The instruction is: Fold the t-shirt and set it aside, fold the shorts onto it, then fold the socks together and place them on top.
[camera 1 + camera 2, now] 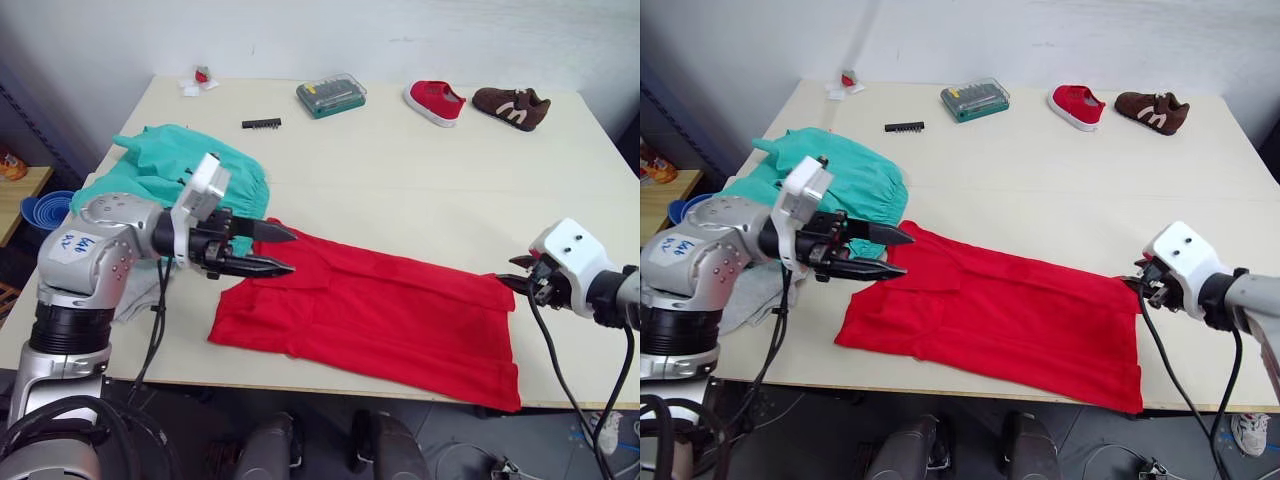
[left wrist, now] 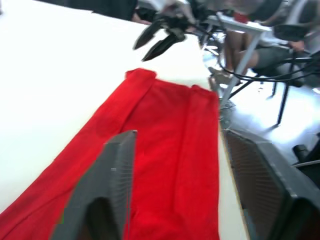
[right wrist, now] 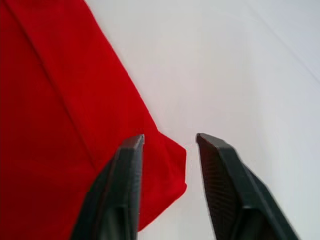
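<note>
Right gripper [image 3: 165,142] fingers spread, straddling corner of the t-shirt [image 1: 380,315]; left gripper [image 1: 283,250] also parted, over its other end. Shirt lies flat at table's [image 1: 400,170] near edge; likely soft, light, limp, so pinch corners. One shirt, one shorts [image 1: 175,165], two shoes [image 1: 434,101].

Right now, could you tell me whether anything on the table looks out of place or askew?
Yes: the t-shirt lies at a slant and its lower right corner hangs past the table front edge. The shorts sit crumpled at the left edge.
</note>
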Robot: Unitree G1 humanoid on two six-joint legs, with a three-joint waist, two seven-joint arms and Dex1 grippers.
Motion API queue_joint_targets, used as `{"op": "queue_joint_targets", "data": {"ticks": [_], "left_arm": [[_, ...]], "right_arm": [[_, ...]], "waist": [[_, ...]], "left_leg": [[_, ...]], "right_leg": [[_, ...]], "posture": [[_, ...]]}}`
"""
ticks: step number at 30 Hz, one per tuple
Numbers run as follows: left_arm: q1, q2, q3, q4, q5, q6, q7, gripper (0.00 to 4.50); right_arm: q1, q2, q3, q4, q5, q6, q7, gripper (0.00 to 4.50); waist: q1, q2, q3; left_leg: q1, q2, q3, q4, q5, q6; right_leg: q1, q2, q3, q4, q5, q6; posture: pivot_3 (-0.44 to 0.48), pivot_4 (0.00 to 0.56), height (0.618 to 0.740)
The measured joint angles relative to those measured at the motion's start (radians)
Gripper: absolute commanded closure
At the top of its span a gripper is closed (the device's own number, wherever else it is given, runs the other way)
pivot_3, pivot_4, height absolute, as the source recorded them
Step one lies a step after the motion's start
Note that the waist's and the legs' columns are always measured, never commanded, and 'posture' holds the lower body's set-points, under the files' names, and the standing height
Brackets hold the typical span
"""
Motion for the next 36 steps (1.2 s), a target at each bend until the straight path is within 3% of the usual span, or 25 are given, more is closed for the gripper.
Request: {"op": "queue_joint_targets", "data": {"ticks": [2,9,13,20,30,36], "left_arm": [[0.004,-0.017,-0.016,-0.005,0.003,-0.019,0.017,0.10],[0.043,-0.045,-0.049,-0.038,0.035,-0.092,0.062,0.02],[0.047,-0.045,-0.048,-0.048,0.024,-0.095,0.066,0.00],[0.060,-0.043,-0.046,-0.071,0.015,-0.107,0.078,0.00],[0.061,-0.043,-0.047,-0.073,0.024,-0.145,0.096,0.00],[0.061,-0.050,-0.060,-0.065,0.045,-0.178,0.101,0.00]], "right_arm": [[-0.065,-0.018,0.065,0.071,-0.004,0.002,0.046,1.20],[-0.268,0.007,0.268,0.254,-0.044,0.018,0.167,1.16],[-0.344,0.020,0.339,0.301,-0.073,0.037,0.205,2.05],[-0.403,0.021,0.432,0.328,-0.129,0.104,0.226,4.46],[-0.427,0.021,0.459,0.355,-0.187,0.051,0.258,4.46],[-0.607,0.064,0.543,0.537,-0.307,-0.115,0.285,4.46]], "waist": [[0.000,0.000,0.000],[-0.005,0.000,0.000],[-0.003,0.000,0.000],[-0.001,0.000,0.000],[-0.001,0.000,0.000],[-0.011,0.000,0.000]], "left_leg": [[0.000,0.000,0.001,0.000,0.000,0.000],[0.000,0.000,0.002,0.000,0.000,0.000],[0.000,0.000,0.002,0.000,0.000,0.000],[-0.001,0.000,0.002,0.000,0.000,0.000],[-0.001,0.000,0.002,0.001,0.000,-0.001],[0.000,0.000,0.004,0.001,0.001,-0.001]], "right_leg": [[0.000,0.000,0.000,0.000,0.000,0.000],[-0.001,0.000,0.000,0.000,0.000,-0.001],[-0.001,0.000,0.000,0.000,0.000,-0.001],[-0.001,0.000,0.000,-0.001,0.000,-0.001],[-0.001,0.000,0.000,0.000,0.000,-0.001],[-0.002,0.000,0.000,0.001,0.001,-0.002]], "posture": [[0.000,0.150,0.740],[0.000,0.150,0.740],[0.000,0.150,0.740],[0.000,0.150,0.740],[0.000,0.150,0.740],[0.000,0.150,0.740]]}}
